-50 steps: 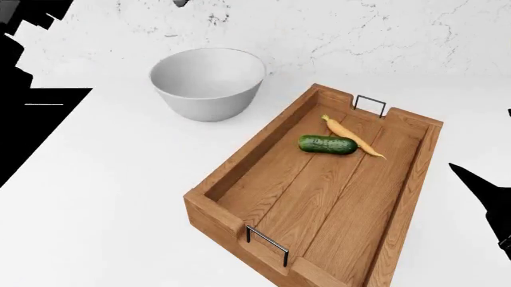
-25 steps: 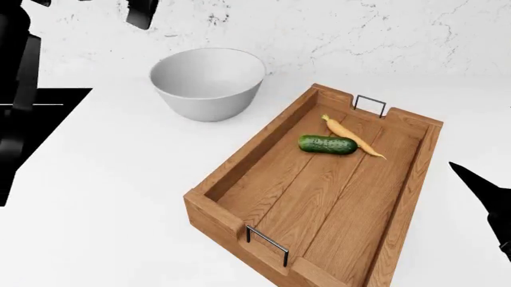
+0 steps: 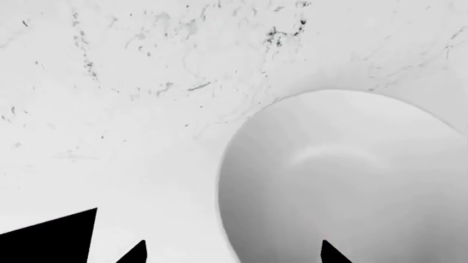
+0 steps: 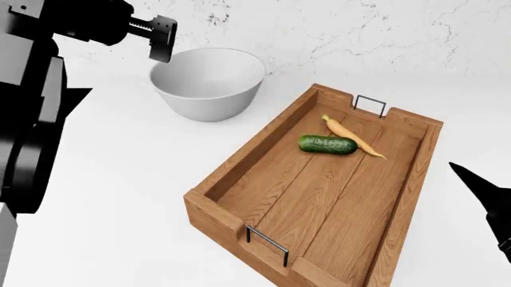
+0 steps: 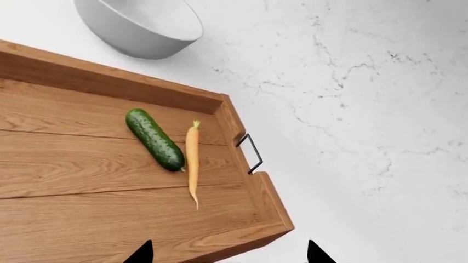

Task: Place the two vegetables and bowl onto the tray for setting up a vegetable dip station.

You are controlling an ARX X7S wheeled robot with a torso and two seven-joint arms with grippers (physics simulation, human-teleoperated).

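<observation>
The left gripper point(image 4: 162, 37) hovers just beside the far-left rim of the white bowl point(image 4: 209, 82), its jaws parted and holding nothing; half a second ago it sat higher and farther from the rim. The bowl stands upright on the marble counter point(image 4: 119, 179), outside the wooden tray point(image 4: 239, 164). In the tray's far half lie the cucumber point(image 4: 327, 144) and carrot point(image 4: 351, 136), touching. The cucumber's long axis runs across the planks; the carrot lies at an angle, green stub toward the tray's far-left corner, tip toward the tray's right wall. Both are unmoved. The right gripper point(image 5: 227, 253) shows only two spread fingertips beside the tray's right long side, empty.
</observation>
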